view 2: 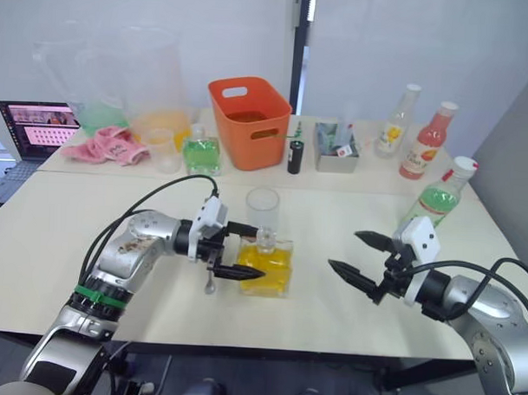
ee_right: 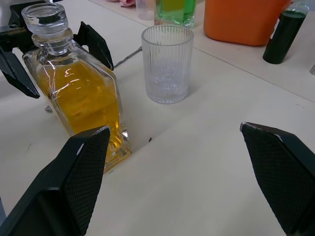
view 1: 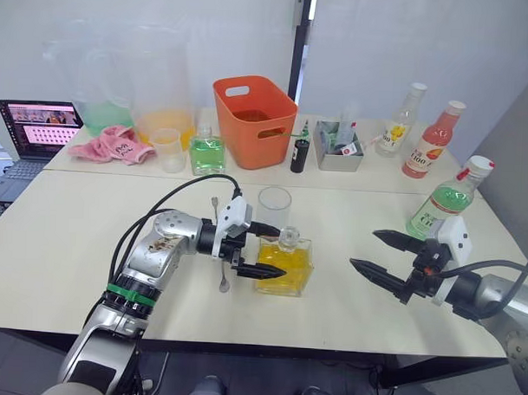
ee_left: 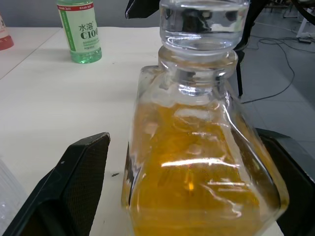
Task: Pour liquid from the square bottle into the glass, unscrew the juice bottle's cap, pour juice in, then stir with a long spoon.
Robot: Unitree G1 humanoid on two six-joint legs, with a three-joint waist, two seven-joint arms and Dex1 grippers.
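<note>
Square bottle w/ amber liquid stands upright near the front-middle of the table, glass stopper on. We see the left gripper spread wide round its left side, one finger toward the back of the bottle and one toward the front; in the left wrist view the bottle sits between the two fingers, a gap showing on the left side, so nothing is clamped. Ribbed glass stands just behind the bottle, toward the table's centre, apart from it. Long spoon lies on the table under the left gripper, partly hidden.

Right gripper hovers near the front-right edge, fingers splayed, holding nothing, well apart from the bottle. Green juice bottle w/ white cap stands upright by the right edge, behind that gripper.

Along the back edge: orange basket, pink cloth, green square bottle, small dark bottle, grey box, yellow-label bottle, pink bottle. Laptop sits at the back-left corner.
</note>
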